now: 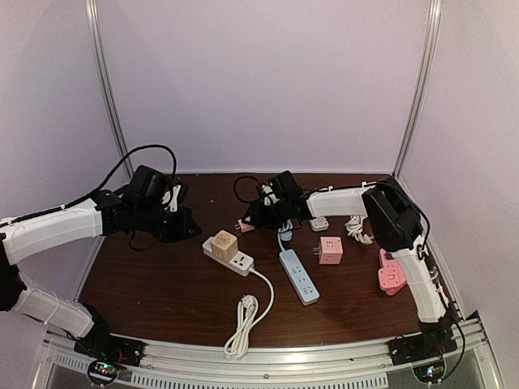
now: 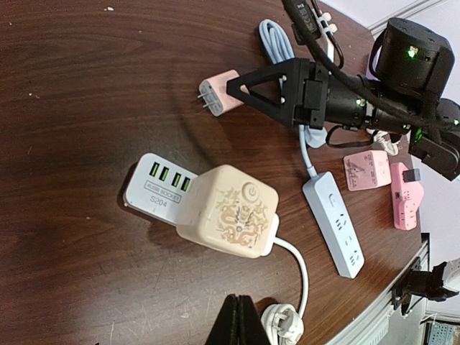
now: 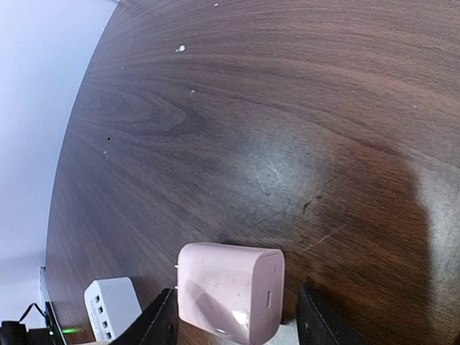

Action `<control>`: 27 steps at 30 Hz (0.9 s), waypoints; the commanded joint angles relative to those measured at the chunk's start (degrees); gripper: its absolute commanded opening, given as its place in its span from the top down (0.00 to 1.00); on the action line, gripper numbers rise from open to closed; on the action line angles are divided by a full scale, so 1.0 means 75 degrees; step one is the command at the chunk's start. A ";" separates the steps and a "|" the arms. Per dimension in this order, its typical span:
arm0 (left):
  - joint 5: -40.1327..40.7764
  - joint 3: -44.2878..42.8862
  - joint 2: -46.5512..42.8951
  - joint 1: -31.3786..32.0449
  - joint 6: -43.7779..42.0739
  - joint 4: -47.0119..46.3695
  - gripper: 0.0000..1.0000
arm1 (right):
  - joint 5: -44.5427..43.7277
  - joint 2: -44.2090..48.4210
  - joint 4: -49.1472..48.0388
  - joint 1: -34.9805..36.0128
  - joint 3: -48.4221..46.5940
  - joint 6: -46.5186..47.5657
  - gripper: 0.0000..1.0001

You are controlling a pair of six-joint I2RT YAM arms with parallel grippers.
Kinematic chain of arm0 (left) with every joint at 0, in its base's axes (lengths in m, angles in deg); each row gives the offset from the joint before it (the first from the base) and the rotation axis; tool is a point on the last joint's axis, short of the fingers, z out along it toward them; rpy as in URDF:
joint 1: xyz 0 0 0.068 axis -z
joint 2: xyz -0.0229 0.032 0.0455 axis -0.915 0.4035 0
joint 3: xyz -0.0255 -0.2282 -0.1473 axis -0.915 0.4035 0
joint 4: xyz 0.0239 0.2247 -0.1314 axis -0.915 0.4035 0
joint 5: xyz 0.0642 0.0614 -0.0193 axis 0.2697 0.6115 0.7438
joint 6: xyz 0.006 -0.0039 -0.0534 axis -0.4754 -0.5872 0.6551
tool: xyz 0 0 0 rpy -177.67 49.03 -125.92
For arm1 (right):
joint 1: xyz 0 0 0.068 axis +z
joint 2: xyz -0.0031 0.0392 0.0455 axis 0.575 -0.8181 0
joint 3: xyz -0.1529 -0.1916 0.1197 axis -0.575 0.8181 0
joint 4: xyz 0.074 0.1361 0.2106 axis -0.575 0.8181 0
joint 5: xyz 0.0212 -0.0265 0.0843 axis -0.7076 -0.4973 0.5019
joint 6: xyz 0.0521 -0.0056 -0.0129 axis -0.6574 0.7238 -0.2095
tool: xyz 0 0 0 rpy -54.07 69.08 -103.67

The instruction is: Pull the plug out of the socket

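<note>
Spread jaws are shown by the right gripper [image 3: 237, 320]. One finger stands on each side of the pink plug [image 3: 231, 287], and bare wood is visible between the plug and the finger on the right of the wrist view, so nothing is judged to be pinched. The left gripper [image 2: 241, 320] is pressed together on nothing and is held over the left part of the table [image 3: 251, 108]. On that dark wooden table the white power strip [image 2: 154, 188] is laid left of centre. The pale blue power strip [image 2: 338, 230] is set near it toward the right arm, its sockets unoccupied. A beige cube adapter [image 2: 226, 212] is seated on the white strip, short of the end where the cable leaves. Smallest, and decisive, is the pink plug. It is laid flat on the wood, farther from the arm bases than both strips and apart from every socket. Its two prongs are bare and turned toward the left arm's side, so its long axis is run across the table rather than toward the bases. It is lodged directly between the right fingers and lies well apart from the left gripper, so the right arm is much the nearer. The pull is judged done for this plug, and a straight retreat of the right wrist, clear of the body, is what is called for.
</note>
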 commanded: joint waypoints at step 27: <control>-0.1412 0.0525 0.1649 -0.1273 0.0589 -0.2650 1.00 | -0.1878 0.2660 0.1478 0.1552 0.0955 0.3673 0.04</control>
